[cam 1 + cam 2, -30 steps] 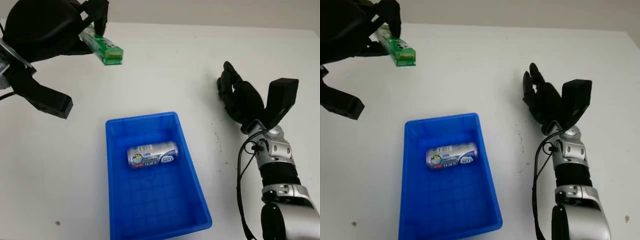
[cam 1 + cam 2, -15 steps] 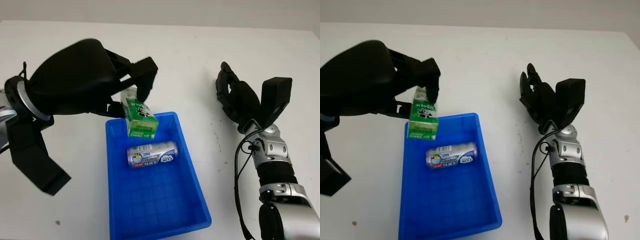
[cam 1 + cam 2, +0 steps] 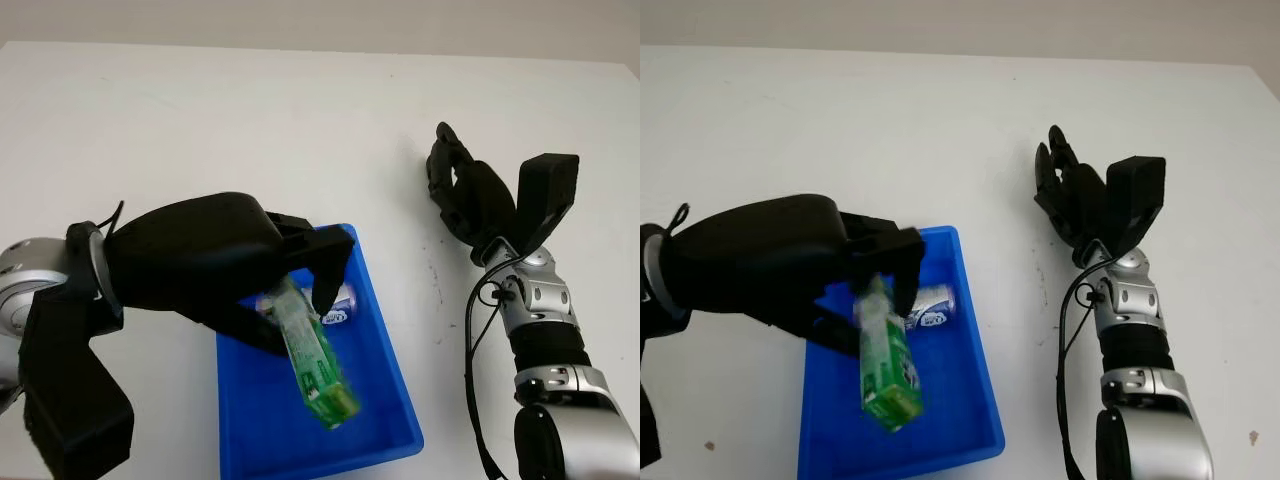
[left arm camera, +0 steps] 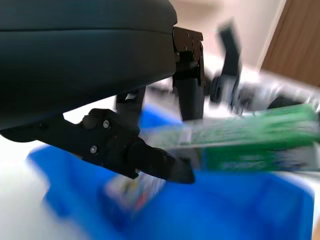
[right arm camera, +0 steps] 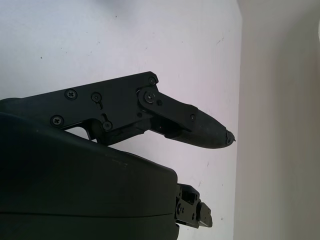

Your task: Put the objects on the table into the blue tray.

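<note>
Left hand holds green box over blue tray.

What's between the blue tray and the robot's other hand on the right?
Only bare white table, seen from the head views, lies between the blue tray and the open right hand.

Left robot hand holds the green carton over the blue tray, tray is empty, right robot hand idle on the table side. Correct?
Not quite: the blue plastic tray is not empty. A silver cylindrical can lies inside it, seen in the right eye view. The rest holds: the left robot hand grips the green rectangular carton over the tray, right robot hand idle beside it.
</note>
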